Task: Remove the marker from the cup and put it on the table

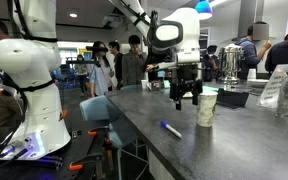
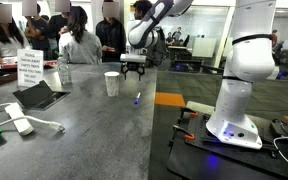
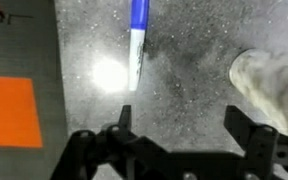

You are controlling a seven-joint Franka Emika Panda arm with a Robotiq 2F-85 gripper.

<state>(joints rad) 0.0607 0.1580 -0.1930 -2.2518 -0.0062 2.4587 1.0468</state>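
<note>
The blue marker (image 1: 171, 129) lies flat on the dark grey table (image 1: 234, 150); it also shows in an exterior view (image 2: 137, 97) and at the top of the wrist view (image 3: 138, 40). The off-white cup (image 1: 206, 108) stands upright beside it, seen also in an exterior view (image 2: 111, 84) and at the right edge of the wrist view (image 3: 272, 82). My gripper (image 1: 187, 99) hangs above the table behind the marker and next to the cup (image 2: 134, 72). Its fingers are spread apart with nothing between them (image 3: 182, 125).
A clear plastic bottle (image 1: 283, 100) and a dark open hatch (image 1: 233, 97) sit beyond the cup. A silver urn stands at the far end. A paper sign (image 2: 30, 69) and a white cable (image 2: 24, 122) lie on the table. People stand behind it.
</note>
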